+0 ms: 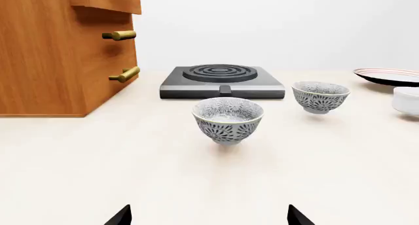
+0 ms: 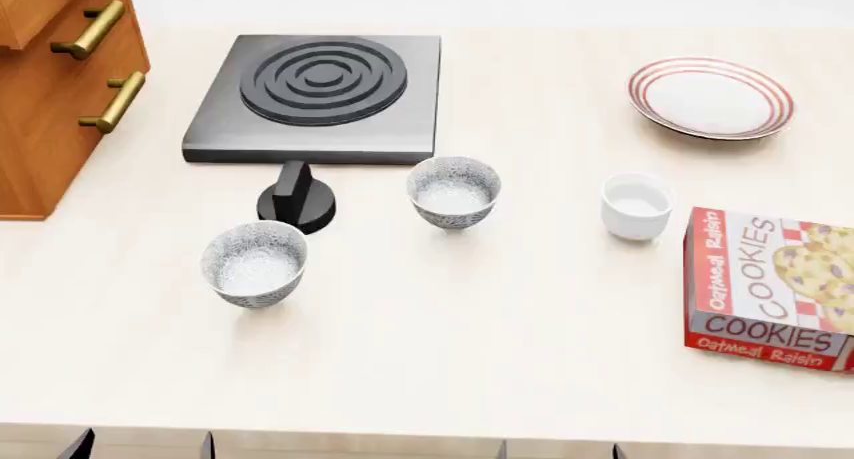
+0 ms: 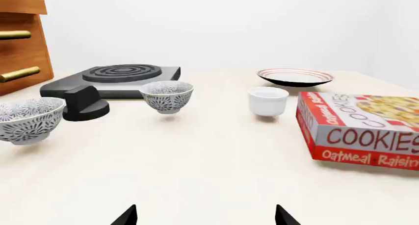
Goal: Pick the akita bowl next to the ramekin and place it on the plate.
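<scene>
the right hand [image 3: 205, 216] is held spread and empty, aimed toward the akita bowl [image 3: 167, 96] at nine o'clock of the ramekin [image 3: 268, 102], nothing grasped.

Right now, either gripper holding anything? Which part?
Nothing held. Left gripper and right gripper both open and empty, short of both akita bowls; the target akita bowl sits untouched.

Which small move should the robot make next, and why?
Probably reach the right hand toward the akita bowl beside the ramekin. Both hands sit at the near table edge, open and empty. That bowl stands apart from the other patterned bowl, and the plate lies beyond the ramekin.
</scene>
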Motion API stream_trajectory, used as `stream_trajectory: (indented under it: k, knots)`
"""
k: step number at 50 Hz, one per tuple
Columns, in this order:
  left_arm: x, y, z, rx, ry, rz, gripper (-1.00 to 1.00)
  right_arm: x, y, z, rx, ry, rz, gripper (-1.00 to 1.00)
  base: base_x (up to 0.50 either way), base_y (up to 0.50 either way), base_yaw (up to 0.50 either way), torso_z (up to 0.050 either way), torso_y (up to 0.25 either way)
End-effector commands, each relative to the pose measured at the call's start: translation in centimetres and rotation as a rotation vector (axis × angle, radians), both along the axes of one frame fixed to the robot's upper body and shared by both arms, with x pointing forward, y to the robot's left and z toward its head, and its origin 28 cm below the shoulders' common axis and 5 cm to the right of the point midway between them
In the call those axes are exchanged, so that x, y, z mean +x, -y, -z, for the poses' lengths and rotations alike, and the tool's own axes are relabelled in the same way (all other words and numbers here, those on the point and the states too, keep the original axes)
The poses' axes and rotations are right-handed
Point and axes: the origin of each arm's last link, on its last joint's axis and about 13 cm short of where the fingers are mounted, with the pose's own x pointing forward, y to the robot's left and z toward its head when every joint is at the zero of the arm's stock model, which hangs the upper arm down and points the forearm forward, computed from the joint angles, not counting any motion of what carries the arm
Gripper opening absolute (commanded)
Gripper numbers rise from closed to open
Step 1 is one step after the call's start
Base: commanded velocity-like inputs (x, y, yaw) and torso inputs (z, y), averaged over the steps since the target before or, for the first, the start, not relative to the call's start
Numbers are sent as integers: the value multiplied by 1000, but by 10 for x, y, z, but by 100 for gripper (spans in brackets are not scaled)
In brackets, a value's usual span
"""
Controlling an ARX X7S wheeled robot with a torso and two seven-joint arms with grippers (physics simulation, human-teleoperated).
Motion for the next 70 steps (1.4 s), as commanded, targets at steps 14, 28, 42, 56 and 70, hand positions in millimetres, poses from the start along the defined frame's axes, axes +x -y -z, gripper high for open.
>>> stream_trajectory:
  k: [14, 28, 42, 56, 70]
  knots:
    - [-1, 0, -1, 15, 9, -4, 100, 0, 0, -1, 9, 0, 8, 100, 0, 0, 0, 0, 0]
    - [-3, 1, -2, 31, 67, 2, 100, 0, -1, -4, -13, 7, 10, 100, 0, 0, 0, 0, 0]
    - [-3, 0, -4, 55, 79, 2, 100, 0, -1, -8, -17, -16, 21, 100, 0, 0, 0, 0, 0]
    - [-2, -2, -24, 70, 111, -39, 100, -1, 2, -24, -39, -8, 46, 100, 0, 0, 0, 0, 0]
    - [-7, -1, -61, 92, 167, -25, 100, -7, 3, -53, -63, 33, 55, 100, 0, 0, 0, 0, 0]
